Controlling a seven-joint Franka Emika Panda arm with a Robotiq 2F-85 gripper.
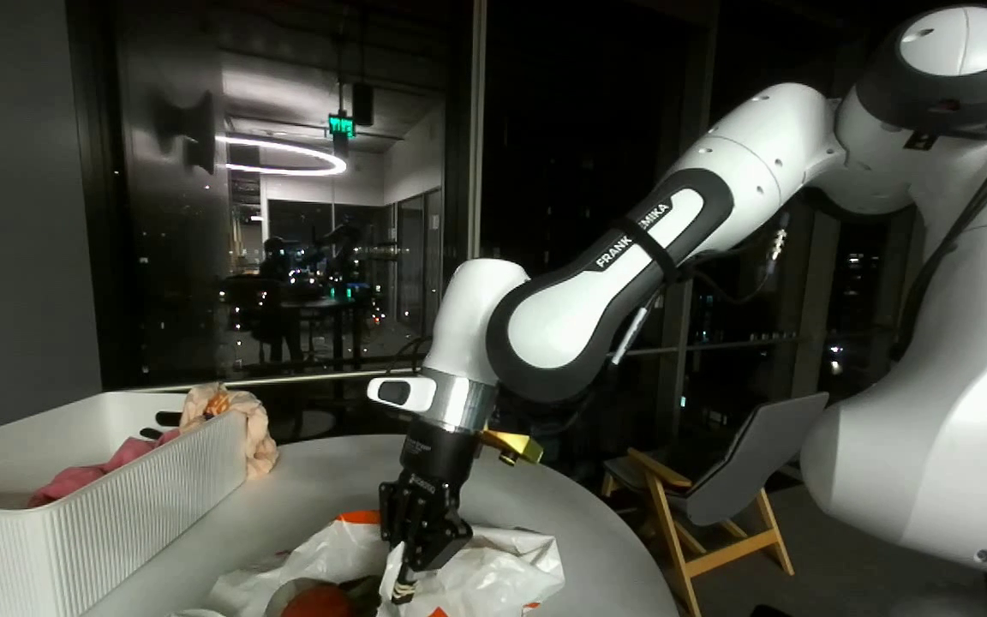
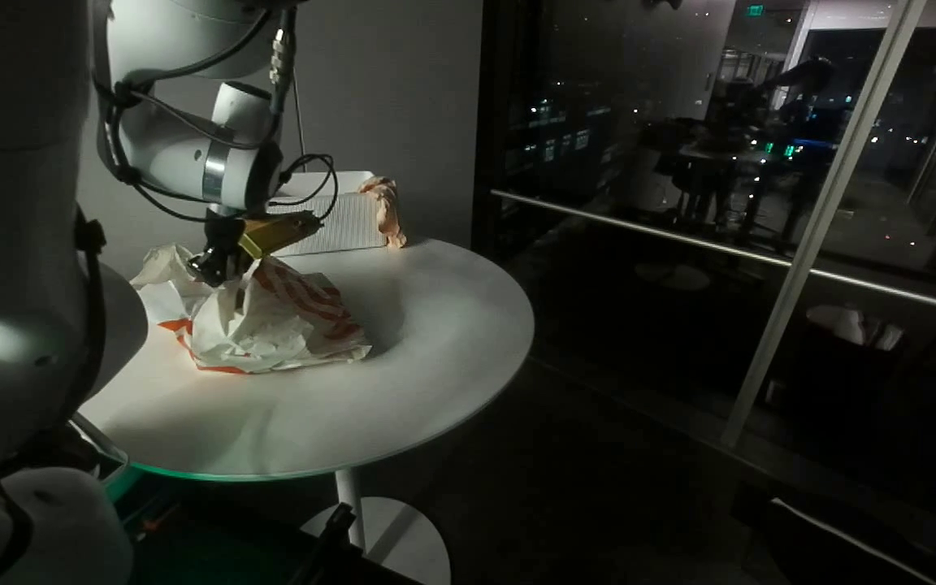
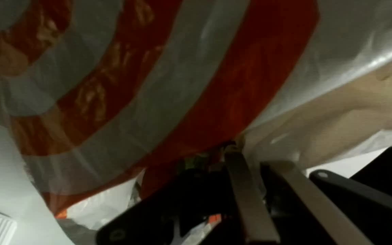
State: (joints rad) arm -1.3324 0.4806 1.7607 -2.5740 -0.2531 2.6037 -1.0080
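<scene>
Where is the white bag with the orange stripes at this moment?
In an exterior view, the bag lies at bottom centre on the round table, right of the ribbed white bin, with the gripper down among its folds.

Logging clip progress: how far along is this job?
Possibly done: pink fabric lies in the white bin, crumpled peach material over its rim. In hand: the tool is at the striped bag; whether it grips, I can't tell. Perhaps left: the bag and a red item in or by it, both outside the bin.

Dim overall, wrist-view fingers [image 3: 250, 200] dark and blurry
</scene>
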